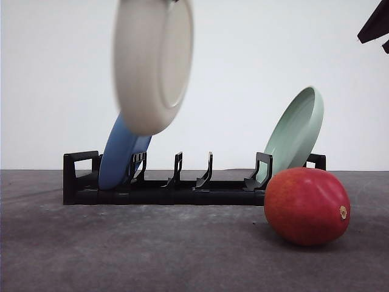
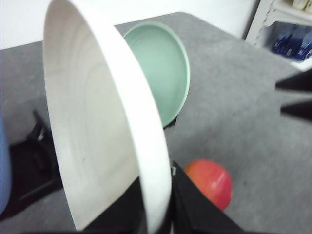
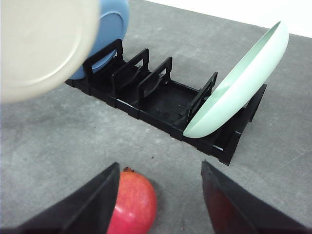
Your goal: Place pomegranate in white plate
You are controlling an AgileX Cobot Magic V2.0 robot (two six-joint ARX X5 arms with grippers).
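Above the black rack (image 1: 182, 188), the left gripper (image 2: 163, 214) pinches the rim of the white plate (image 1: 152, 61), held on edge in the air, slightly blurred. On the grey table (image 1: 121, 255) just beside the rack lies the pomegranate (image 1: 307, 205). Over it, the right gripper (image 3: 158, 204) has its fingers spread, apparently not touching it.

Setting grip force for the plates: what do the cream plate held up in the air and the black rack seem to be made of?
The round cream-white plate, pinched at its rim by the left gripper, looks like matte plastic or melamine, possibly glazed ceramic: a dull, even surface with no sharp highlights. The black slotted dish rack looks like moulded plastic: thin uniform dividers, a ribbed base, a slight sheen.
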